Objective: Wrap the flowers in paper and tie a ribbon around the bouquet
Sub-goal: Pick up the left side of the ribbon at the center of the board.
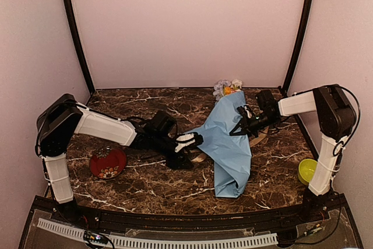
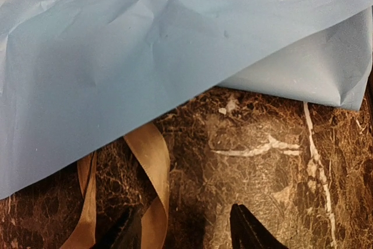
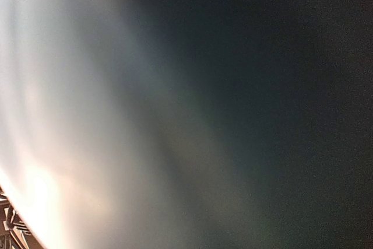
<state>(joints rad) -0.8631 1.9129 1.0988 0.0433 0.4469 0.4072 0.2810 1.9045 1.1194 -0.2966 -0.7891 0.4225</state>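
The dark marbled worktop (image 1: 145, 185) carries the bouquet (image 1: 230, 150), a long cone of light-blue paper (image 2: 116, 56) lying right of centre with its narrow end toward the near edge. From the left, the left fingers (image 2: 247, 237) reach low to the cone's left side; they stand apart with a strand of the tan ribbon between them. The right fingers (image 1: 238, 129) are together against the cone's right side (that wrist view is a blur, so I cannot tell whether any paper is pinched). A red dish (image 1: 108, 164) sits near left and a yellow-green bowl (image 1: 307, 170) near right. The tan ribbon (image 2: 154, 161) loops out from under the paper's edge, just beside the left fingers. The flowers (image 1: 227, 88) poke out of the cone's far end.
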